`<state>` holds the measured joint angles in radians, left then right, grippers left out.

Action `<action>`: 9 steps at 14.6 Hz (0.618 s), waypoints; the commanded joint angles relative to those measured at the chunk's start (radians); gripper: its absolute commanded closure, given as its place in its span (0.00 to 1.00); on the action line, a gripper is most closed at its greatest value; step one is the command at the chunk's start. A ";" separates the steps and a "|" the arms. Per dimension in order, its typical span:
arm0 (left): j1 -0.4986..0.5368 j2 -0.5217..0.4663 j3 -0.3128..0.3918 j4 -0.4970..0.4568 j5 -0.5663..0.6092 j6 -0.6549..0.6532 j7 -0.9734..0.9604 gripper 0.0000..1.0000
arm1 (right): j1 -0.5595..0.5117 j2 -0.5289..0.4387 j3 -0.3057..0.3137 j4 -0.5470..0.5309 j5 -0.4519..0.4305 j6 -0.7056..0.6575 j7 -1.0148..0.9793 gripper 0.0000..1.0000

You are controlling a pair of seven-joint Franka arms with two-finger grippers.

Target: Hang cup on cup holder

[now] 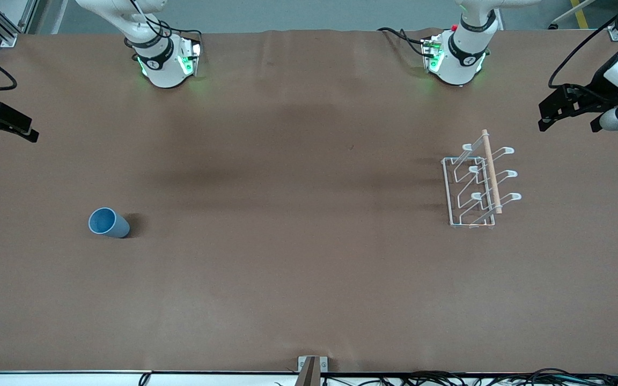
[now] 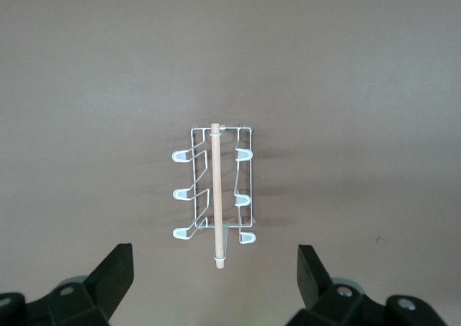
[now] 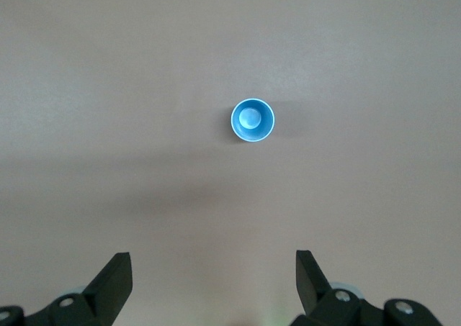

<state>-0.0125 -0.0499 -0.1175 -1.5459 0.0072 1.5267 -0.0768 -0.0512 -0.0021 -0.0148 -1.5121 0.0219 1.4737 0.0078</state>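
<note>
Standing cup [image 1: 108, 222] well apart from cup holder [image 1: 479, 182]

One light-blue cup [image 1: 108, 222] is standing on the brown worktop [image 1: 287, 241]. One white wire cup holder [image 1: 478, 182] is sitting there too, carrying six looped prongs and one wooden dowel [image 1: 491, 171]. Four robot arms are showing.

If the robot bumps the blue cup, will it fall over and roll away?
Probably it could tip: the cup stands upright, mouth up, and looks small and thin, so likely light. Once on its side, its round, slightly tapered wall would likely roll in a curve. The smooth plastic may slip a little between fingers.
</note>
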 commanded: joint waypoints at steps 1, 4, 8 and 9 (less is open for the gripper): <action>0.002 0.008 -0.004 0.023 0.014 -0.020 0.022 0.00 | -0.016 0.001 0.009 0.000 0.010 0.004 -0.015 0.00; 0.002 0.010 -0.004 0.024 0.014 -0.020 0.020 0.00 | -0.016 0.001 0.009 0.000 0.010 0.004 -0.017 0.00; 0.003 0.010 -0.004 0.027 0.005 -0.020 0.022 0.00 | -0.021 0.020 0.009 -0.023 0.009 0.045 -0.017 0.00; 0.003 0.010 -0.004 0.027 0.002 -0.020 0.023 0.00 | -0.027 0.022 0.007 -0.058 0.010 0.075 -0.017 0.00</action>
<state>-0.0125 -0.0498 -0.1177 -1.5456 0.0071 1.5266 -0.0735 -0.0527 0.0103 -0.0150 -1.5204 0.0219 1.5010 0.0071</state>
